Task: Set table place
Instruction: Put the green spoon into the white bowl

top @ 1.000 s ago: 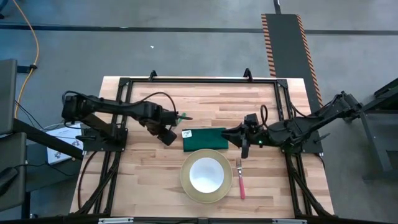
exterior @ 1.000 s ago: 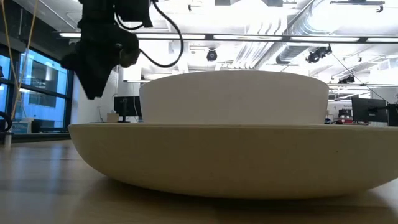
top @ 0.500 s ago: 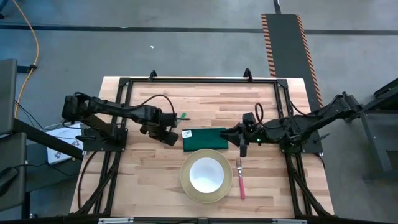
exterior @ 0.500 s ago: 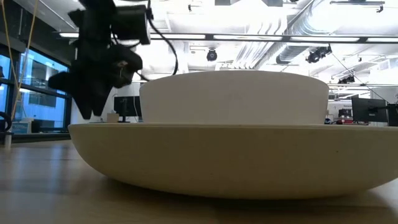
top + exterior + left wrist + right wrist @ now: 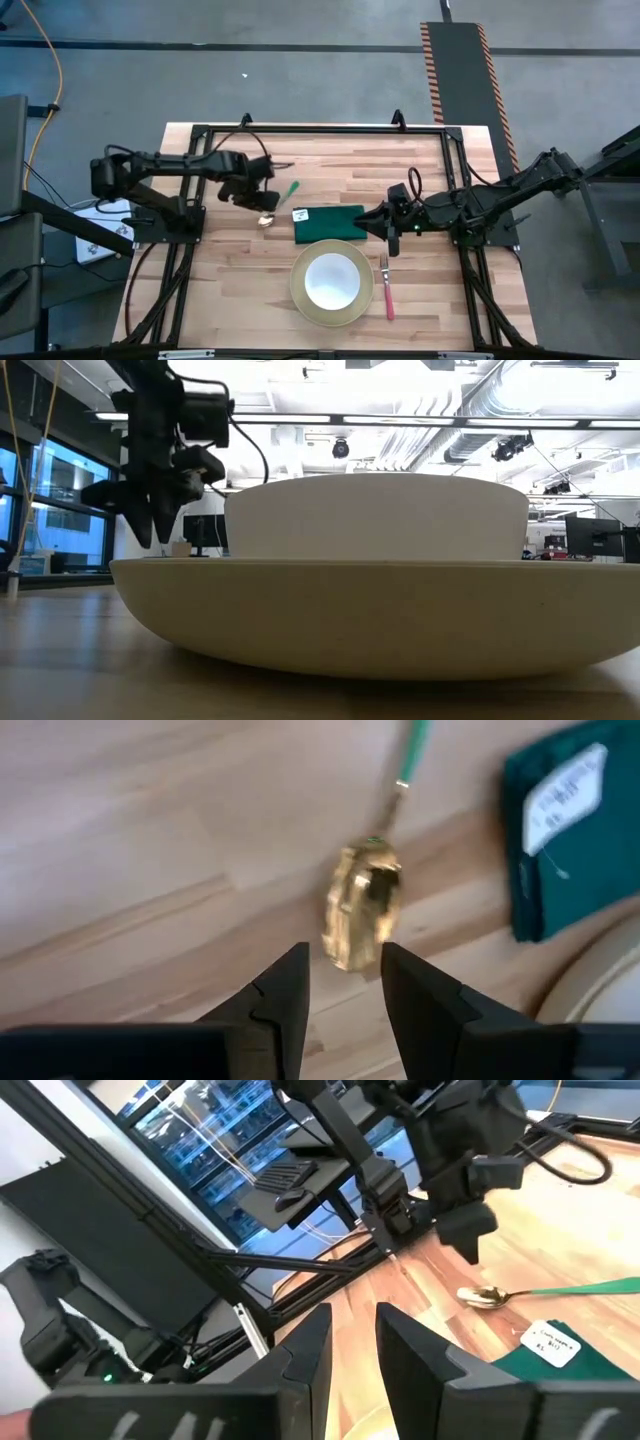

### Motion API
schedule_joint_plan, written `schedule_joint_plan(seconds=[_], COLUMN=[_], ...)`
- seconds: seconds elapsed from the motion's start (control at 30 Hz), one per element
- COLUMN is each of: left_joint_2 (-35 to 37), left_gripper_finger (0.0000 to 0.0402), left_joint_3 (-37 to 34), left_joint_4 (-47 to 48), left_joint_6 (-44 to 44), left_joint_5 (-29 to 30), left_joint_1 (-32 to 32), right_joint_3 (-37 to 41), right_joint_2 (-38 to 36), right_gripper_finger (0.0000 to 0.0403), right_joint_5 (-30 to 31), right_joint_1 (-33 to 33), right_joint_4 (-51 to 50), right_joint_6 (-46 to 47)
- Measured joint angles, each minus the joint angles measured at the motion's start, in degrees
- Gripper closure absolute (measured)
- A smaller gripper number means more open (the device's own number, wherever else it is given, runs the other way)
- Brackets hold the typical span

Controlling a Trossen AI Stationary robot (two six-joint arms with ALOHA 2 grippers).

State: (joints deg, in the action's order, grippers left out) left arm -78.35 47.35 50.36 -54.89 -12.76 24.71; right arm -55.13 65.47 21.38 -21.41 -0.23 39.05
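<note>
The gold spoon with its green handle (image 5: pixel 278 205) lies flat on the wooden table (image 5: pixel 230 290), left of the dark green folded napkin (image 5: pixel 328 225). My left gripper (image 5: pixel 262 203) hovers just above the spoon's gold bowl (image 5: pixel 362 905), open by a narrow gap and touching nothing. The white bowl (image 5: pixel 331 280) sits in the pale yellow plate (image 5: pixel 300 300) near the table's near edge. The pink-handled fork (image 5: pixel 387 292) lies right of the plate. My right gripper (image 5: pixel 388 235) waits at the napkin's right end, narrowly open.
A black metal frame (image 5: pixel 320 130) runs around the table's far part and sides. In the low view the plate (image 5: pixel 380 610) and bowl (image 5: pixel 375 515) fill the front, with my left gripper (image 5: pixel 150 535) hanging behind them. Bare wood shows left of the plate.
My left gripper has moved a little lower, drawing back toward the table's far-left. The spoon, earlier beneath it with only the green handle showing, still lies on the table, now with its gold bowl uncovered.
</note>
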Motion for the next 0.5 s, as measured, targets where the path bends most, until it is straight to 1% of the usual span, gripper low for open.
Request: schedule_joint_plan(seconds=[0.17,0.3,0.4,0.5], left_joint_2=[0.0,0.0,0.0,0.0], left_gripper_finger=[0.0286,0.0287,0.0286,0.0287], left_joint_3=[0.0,-0.5,-1.4,-1.5], left_joint_4=[1.3,1.4,-0.4,-3.3], left_joint_6=[2.7,4.0,4.1,5.1], left_joint_5=[-2.7,-6.0,-7.1,-7.2], left_joint_1=[4.8,7.9,9.2,9.0], right_joint_3=[0.0,0.0,0.0,0.0], right_joint_2=[0.0,0.0,0.0,0.0], right_gripper_finger=[0.0331,0.0331,0.0331,0.0331], right_joint_5=[0.0,0.0,0.0,0.0], right_joint_1=[0.0,0.0,0.0,0.0], right_joint_4=[0.0,0.0,0.0,-0.1], right_joint_6=[-0.4,-1.5,-1.6,-1.8])
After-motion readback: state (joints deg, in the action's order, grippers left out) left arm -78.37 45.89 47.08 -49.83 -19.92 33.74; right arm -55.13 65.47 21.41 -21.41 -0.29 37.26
